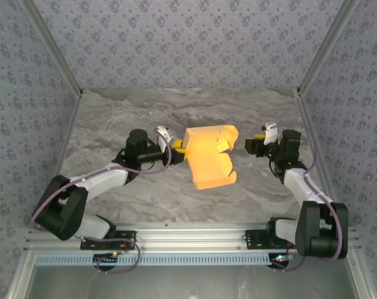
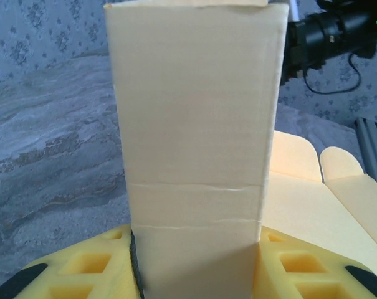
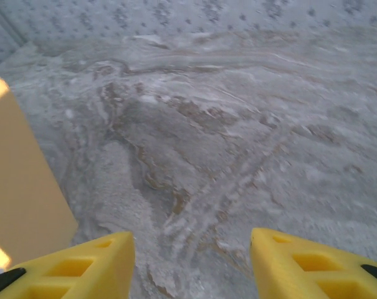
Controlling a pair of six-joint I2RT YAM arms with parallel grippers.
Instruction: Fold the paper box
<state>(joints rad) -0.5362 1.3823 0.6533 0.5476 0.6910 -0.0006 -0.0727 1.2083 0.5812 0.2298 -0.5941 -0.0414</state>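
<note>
Within left hand point(image 1: 179, 147): paper box point(image 1: 210, 157), gripped; right hand point(image 1: 248, 146) near, apart.

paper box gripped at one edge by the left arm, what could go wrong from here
The orange-yellow thin cardboard paper box is held by the left gripper at one edge, so it may pivot or slip. The right gripper stands open, apart from the box's far side; closing in, it could crumple a panel or knock it askew.
</note>
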